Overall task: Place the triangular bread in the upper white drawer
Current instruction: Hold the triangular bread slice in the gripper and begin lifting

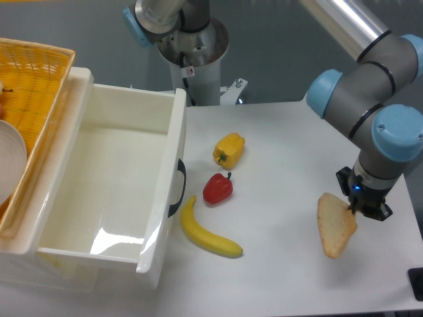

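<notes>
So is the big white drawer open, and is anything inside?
Open and empty: the upper white drawer is pulled out, and only its bare white floor shows.

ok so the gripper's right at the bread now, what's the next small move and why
Probably a short straight lift. The gripper sits at the upper right edge of the triangular bread, which hangs clear of the table; the fingers have closed on it. The upper white drawer stands open far to the left, with the banana and peppers between, so height comes first.
</notes>
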Available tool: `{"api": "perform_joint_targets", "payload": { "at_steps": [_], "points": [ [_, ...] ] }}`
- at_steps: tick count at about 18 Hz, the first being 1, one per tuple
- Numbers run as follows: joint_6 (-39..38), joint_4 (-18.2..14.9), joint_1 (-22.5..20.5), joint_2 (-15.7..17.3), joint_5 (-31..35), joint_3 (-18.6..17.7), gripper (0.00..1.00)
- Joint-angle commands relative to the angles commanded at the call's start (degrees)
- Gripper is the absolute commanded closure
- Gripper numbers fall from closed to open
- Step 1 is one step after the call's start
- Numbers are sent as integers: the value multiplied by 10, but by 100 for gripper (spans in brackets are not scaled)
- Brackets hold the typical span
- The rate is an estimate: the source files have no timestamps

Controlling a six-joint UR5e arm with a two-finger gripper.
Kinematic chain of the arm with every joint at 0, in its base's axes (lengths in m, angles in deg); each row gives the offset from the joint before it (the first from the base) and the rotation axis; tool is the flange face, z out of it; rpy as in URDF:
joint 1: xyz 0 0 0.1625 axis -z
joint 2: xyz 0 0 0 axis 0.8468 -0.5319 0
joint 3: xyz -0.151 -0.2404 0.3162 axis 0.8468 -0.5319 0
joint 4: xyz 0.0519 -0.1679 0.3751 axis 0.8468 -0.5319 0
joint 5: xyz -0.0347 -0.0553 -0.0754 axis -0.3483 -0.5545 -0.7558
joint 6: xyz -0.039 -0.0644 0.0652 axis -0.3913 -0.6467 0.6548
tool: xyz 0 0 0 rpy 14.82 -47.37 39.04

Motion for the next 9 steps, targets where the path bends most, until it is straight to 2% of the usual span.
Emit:
{"api": "perform_joint_targets", "payload": {
  "at_steps": [9],
  "points": [
    [-5,-20,11,19,1,-3,100]
  ]
}}
